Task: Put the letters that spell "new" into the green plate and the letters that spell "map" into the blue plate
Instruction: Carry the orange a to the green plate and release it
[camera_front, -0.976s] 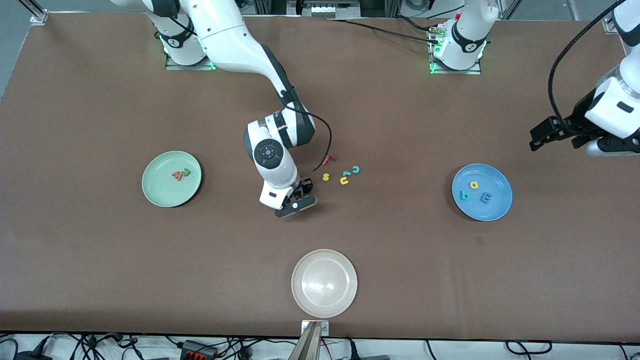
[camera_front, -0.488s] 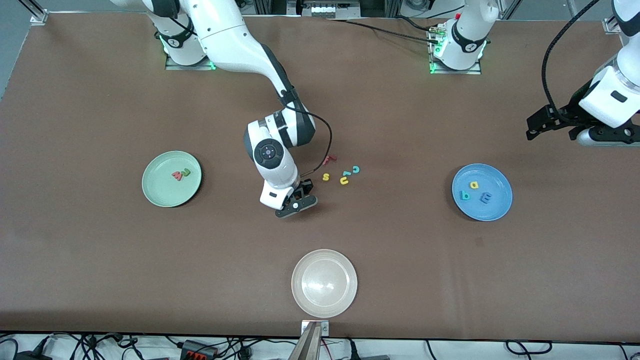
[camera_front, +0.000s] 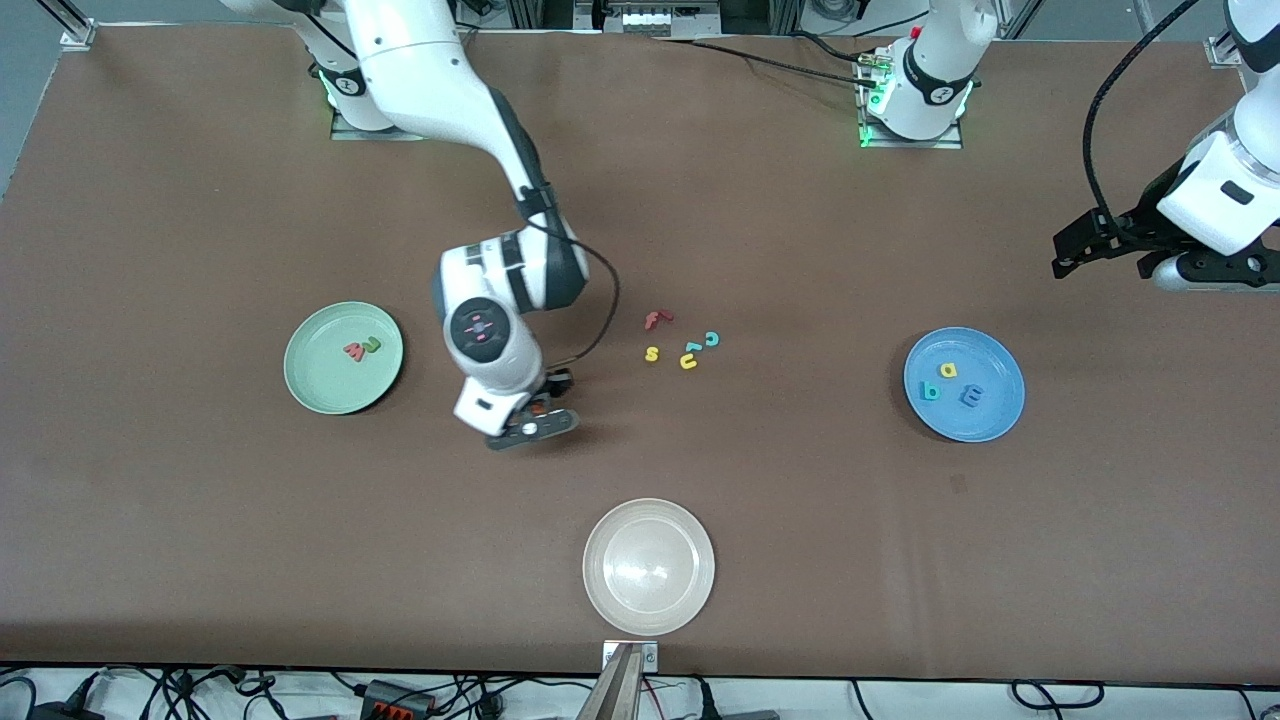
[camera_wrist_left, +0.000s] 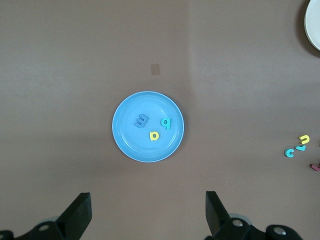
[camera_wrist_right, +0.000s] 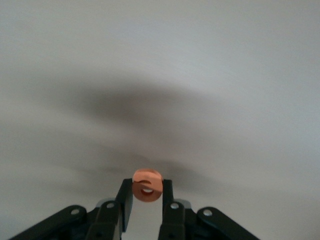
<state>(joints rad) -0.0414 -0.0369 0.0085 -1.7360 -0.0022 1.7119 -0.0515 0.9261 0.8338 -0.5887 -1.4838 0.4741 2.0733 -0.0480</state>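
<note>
right hand (camera_front: 535, 412): you are carrying the orange e (camera_wrist_right: 147, 185) pinched between fingers that are closed down to the width of the foam; the hand is sitting just left of the frame's centre in the front view, over bare table (camera_front: 200, 520).
green plate (camera_front: 343, 357): this is lying to the left of your right hand in the front view and a shade higher in the frame, with only a strip of table between them; that leftward line is what the coming move is turning on, as I judge it.
n and w: the dark olive-green n (camera_front: 371, 345) and the pink-red w (camera_front: 354, 351) are already lying side by side near the plate's middle, so you are aiming the e at the bare part of the plate around them.
left hand (camera_front: 1105, 248): you are holding it wide open with nothing in it at the upper right edge of the front view, waiting above the blue plate (camera_front: 1005, 410); it is much the farther of the two from the green plate.
blue plate contents: the blue m (camera_front: 971, 396), yellow a (camera_front: 948, 370) and teal b (camera_front: 930, 390) are all lying in it.
spare letters: a small cluster (camera_front: 683, 344) is staying out on the table right of centre, not wanted.
</note>
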